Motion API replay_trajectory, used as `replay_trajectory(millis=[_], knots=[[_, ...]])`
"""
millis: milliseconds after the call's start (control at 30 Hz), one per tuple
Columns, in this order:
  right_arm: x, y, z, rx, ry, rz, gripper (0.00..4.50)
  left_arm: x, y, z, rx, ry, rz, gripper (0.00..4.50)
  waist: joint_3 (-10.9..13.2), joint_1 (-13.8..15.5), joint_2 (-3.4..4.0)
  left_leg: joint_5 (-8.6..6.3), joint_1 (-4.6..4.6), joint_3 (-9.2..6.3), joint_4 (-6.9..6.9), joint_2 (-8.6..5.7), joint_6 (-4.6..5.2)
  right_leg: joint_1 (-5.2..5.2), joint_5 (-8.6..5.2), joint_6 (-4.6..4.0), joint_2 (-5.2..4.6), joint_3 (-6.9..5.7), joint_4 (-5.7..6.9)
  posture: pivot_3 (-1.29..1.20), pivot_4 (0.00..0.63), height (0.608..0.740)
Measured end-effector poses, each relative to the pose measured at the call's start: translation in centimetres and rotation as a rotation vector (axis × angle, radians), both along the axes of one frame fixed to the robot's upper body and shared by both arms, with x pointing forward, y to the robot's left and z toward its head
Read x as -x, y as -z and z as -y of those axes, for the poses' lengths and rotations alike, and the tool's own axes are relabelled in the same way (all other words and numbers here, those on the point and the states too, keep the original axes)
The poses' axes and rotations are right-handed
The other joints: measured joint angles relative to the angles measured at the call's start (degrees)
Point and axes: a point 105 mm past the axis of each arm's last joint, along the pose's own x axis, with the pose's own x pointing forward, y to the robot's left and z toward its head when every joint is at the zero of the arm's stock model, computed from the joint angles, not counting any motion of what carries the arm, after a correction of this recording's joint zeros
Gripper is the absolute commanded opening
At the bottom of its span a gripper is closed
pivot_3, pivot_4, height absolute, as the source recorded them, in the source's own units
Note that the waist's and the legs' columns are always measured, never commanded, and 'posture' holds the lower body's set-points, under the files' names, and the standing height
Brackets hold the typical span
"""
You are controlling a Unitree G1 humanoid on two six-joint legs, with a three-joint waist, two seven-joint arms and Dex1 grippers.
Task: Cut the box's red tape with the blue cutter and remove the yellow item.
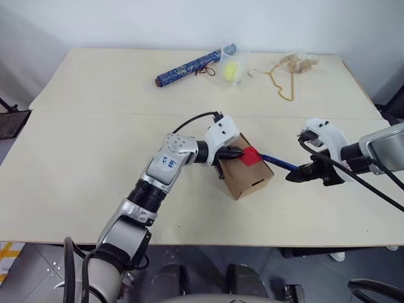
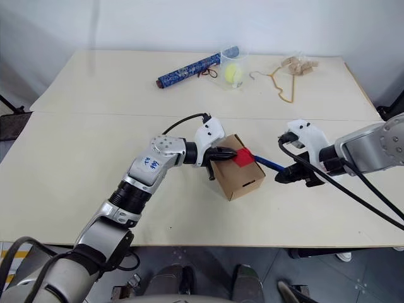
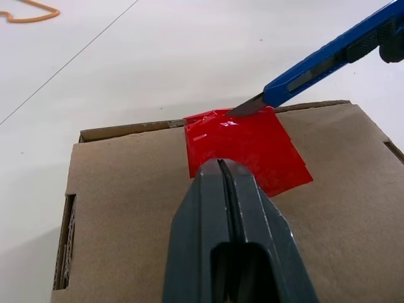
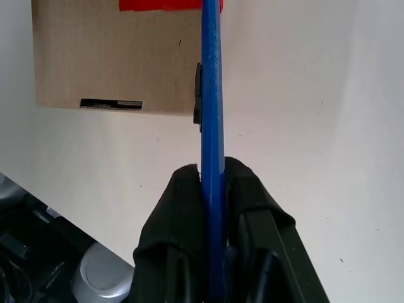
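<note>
Near the tabletop's front edge, the small brown cardboard box (image 1: 247,173) is pinned by the left gripper (image 3: 222,169), clenched empty and pressing by the red tape patch (image 3: 243,150), so the right gripper (image 4: 211,180), clamped on the slim blue cutter (image 3: 331,53), can slice its far edge; the yellow item is presumably inside

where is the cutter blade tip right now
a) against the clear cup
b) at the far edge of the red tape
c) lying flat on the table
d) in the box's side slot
b: in the left wrist view the blue cutter has its blade tip at the far edge of the red tape on the box.
</note>
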Motion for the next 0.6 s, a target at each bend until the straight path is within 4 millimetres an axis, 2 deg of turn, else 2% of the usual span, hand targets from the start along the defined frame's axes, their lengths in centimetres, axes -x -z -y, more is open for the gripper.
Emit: replay_trajectory(millis=[600], knots=[[1.3, 0.4, 1.1, 0.074, -0.064, -0.100, 0.18, 0.0, 0.1, -0.2, 0.020, -0.022, 0.000, 0.00, 0.00, -0.14, 0.00, -0.01, 0.00, 0.00, -0.02, 0.01, 0.01, -0.01, 0.00, 0.00, 0.00, 0.00, 0.00, 0.00, 0.150, 0.740]])
